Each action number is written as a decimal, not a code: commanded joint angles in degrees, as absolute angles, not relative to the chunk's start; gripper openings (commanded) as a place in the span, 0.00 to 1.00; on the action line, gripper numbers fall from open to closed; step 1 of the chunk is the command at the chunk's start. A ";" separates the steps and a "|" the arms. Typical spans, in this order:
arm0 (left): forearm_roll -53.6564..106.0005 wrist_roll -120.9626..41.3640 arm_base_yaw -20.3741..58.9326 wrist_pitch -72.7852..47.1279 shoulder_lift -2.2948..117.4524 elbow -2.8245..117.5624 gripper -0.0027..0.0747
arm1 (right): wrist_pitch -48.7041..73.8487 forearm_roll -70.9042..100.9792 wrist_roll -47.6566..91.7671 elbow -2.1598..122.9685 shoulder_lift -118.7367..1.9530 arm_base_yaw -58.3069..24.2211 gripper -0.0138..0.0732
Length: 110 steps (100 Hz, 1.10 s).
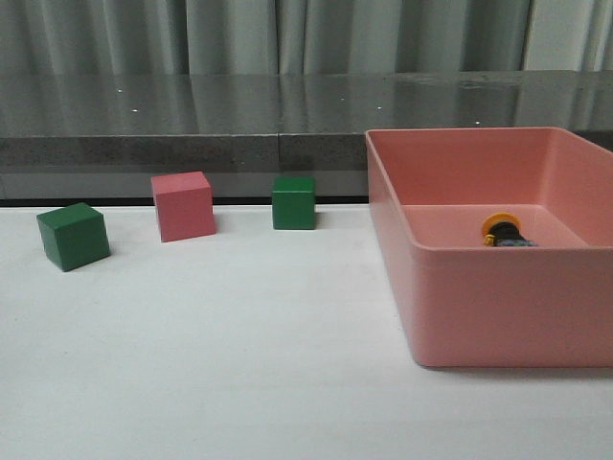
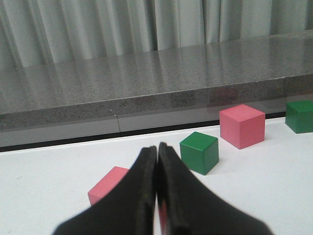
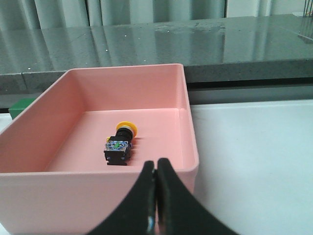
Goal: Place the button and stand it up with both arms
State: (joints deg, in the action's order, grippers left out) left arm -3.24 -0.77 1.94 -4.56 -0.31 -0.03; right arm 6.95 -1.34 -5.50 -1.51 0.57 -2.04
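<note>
The button lies on its side inside the pink bin at the right of the table. Its yellow cap points toward the bin's back wall. In the right wrist view the button shows its clear-blue base block toward the camera, with the black body behind it. My right gripper is shut and empty, hanging just outside the bin's near wall. My left gripper is shut with nothing in it, well above the white table near the cubes. Neither arm appears in the front view.
A green cube, a pink cube and another green cube stand along the table's back left. Close to my left gripper lies a pink cube, with a green cube beyond it. A grey ledge runs behind the table.
</note>
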 commanded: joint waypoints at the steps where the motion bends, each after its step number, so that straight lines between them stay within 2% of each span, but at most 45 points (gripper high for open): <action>1: -2.91 0.00 1.78 0.00 -2.06 -1.69 0.01 | 1.99 -1.65 -5.57 -0.80 1.56 -1.61 0.02; 65: -2.91 0.00 1.78 0.00 -2.06 -1.69 0.01 | 1.99 -1.65 -5.57 -0.80 1.56 -1.61 0.02; 86: -2.91 0.00 1.78 0.00 -2.06 -1.69 0.01 | -6.74 -1.66 -5.57 1.43 1.56 -1.61 0.02; 98: -2.91 0.00 1.78 0.00 -2.06 -1.69 0.01 | -0.38 -1.11 -5.70 9.05 1.13 -1.61 0.02; 110: -2.91 0.00 1.78 0.00 -2.06 -1.69 0.01 | 16.56 0.00 -5.70 22.12 -2.95 -1.61 0.02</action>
